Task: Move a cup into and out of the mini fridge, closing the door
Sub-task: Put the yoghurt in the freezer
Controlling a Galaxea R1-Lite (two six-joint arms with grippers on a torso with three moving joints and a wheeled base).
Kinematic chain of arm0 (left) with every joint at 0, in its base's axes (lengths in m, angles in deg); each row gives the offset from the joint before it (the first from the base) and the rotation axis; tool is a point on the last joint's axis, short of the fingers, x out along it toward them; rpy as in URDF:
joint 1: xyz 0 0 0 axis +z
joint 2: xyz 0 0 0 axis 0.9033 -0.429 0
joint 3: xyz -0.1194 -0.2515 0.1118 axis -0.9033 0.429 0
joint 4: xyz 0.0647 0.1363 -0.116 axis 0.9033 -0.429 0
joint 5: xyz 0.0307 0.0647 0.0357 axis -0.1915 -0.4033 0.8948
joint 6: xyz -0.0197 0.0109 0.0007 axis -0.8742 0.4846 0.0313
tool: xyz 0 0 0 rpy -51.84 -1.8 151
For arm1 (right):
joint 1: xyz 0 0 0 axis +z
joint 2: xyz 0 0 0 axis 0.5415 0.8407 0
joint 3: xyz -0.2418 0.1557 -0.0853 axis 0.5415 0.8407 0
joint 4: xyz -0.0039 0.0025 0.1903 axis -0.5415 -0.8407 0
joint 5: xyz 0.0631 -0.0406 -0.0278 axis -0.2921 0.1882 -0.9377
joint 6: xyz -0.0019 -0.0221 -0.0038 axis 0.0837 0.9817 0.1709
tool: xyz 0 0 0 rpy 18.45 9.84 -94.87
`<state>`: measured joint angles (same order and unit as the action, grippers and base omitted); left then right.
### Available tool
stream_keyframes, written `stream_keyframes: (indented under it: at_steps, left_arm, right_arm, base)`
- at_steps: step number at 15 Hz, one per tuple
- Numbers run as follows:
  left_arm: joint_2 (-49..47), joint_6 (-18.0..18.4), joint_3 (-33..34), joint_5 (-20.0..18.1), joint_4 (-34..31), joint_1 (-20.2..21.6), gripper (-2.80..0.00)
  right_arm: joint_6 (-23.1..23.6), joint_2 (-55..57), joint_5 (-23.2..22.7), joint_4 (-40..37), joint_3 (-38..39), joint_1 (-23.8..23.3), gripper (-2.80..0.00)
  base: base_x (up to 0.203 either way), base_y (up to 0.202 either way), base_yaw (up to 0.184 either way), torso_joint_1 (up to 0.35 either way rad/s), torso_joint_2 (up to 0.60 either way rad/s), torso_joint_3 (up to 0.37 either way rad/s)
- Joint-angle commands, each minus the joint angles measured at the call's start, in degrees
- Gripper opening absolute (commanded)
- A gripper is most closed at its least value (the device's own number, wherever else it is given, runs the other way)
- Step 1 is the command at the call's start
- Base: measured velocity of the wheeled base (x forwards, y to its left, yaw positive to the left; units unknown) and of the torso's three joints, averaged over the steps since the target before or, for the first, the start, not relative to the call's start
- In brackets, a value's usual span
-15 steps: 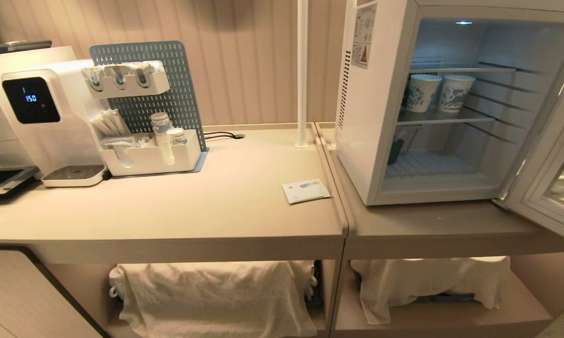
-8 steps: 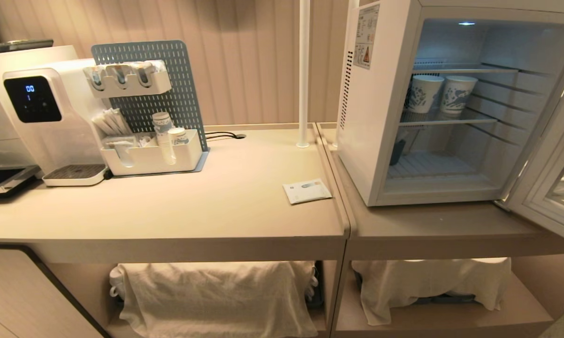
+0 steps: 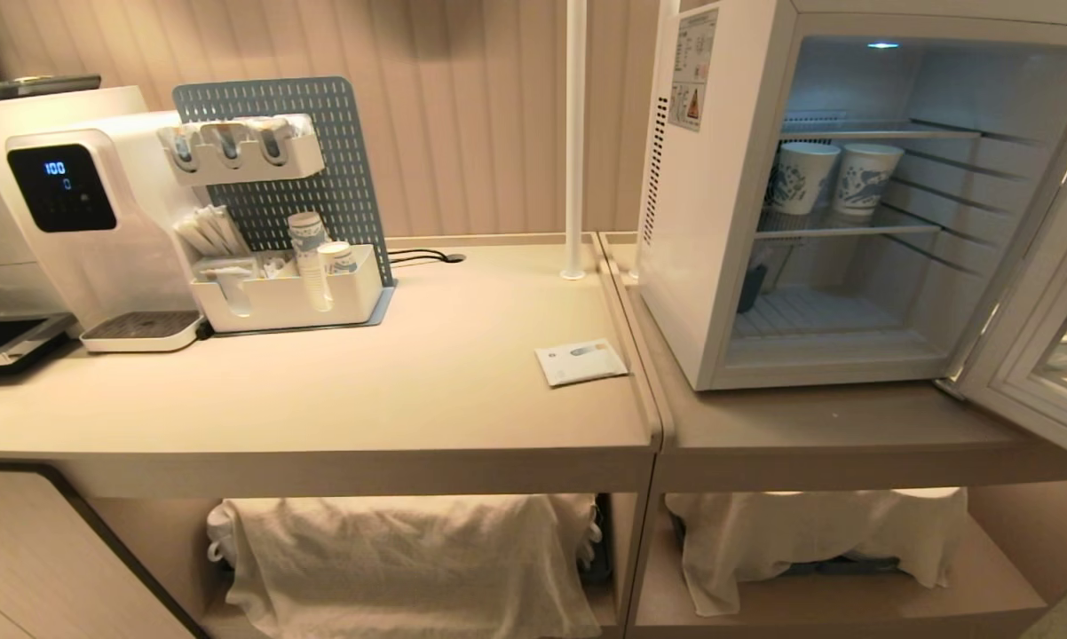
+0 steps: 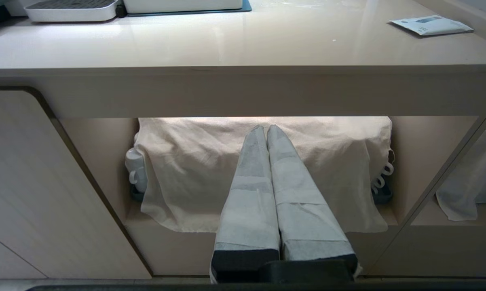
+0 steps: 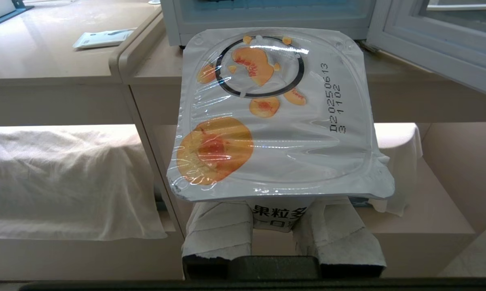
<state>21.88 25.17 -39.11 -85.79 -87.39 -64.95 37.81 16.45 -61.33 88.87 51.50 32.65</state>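
Observation:
The cup (image 5: 275, 117), a small white yogurt cup with a wide flat lid printed with orange peaches, sits between the fingers of my right gripper (image 5: 276, 210), which is shut on its body below the lid. It is held low, in front of the counter edge. The mini fridge (image 3: 702, 222) stands on the right counter with its door (image 3: 1031, 355) swung wide open to the right; its base (image 5: 267, 16) and the door (image 5: 437, 44) show beyond the cup. My left gripper (image 4: 266, 131) is shut and empty, parked low facing the cloth-covered lower shelf. Neither arm shows in the head view.
Two blue-printed paper cups (image 3: 831, 176) stand on the fridge's middle wire shelf. A white packet (image 3: 580, 361) lies near the counter seam. A water dispenser (image 3: 81, 222), a pegboard organiser (image 3: 285, 284) and a white pole (image 3: 573, 133) stand further back. Cloths (image 3: 409, 559) drape the lower shelves.
The whole head view shifted very slightly at first, so the camera moved a touch. Only the dispenser's display digits changed; the fridge, door and counter things stayed put.

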Motion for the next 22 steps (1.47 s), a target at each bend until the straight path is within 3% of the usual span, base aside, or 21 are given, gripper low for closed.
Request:
stream_keyframes:
  at_steps: [1, 5, 22]
  left_arm:
    - [0.00, 0.03, -0.01, -0.01, 0.04, 0.00, -2.80]
    - [0.00, -0.23, -0.01, -0.01, 0.04, 0.05, -2.80]
    - [0.00, -0.40, -0.01, -0.03, -0.05, 0.00, -2.80]
  right_arm:
    - [0.02, -0.01, 0.00, 0.02, 0.44, -0.04, -2.80]
    - [0.02, -0.01, 0.00, 0.02, 0.44, -0.04, -2.80]
    - [0.27, 0.00, 0.01, -0.04, 0.33, 0.04, -2.80]
  base:
    - [0.083, -0.052, 0.001, 0.002, 0.00, 0.000]
    - [0.177, -0.157, 0.001, 0.001, 0.00, 0.003]
    - [0.002, -0.005, 0.000, 0.000, 0.00, 0.000]
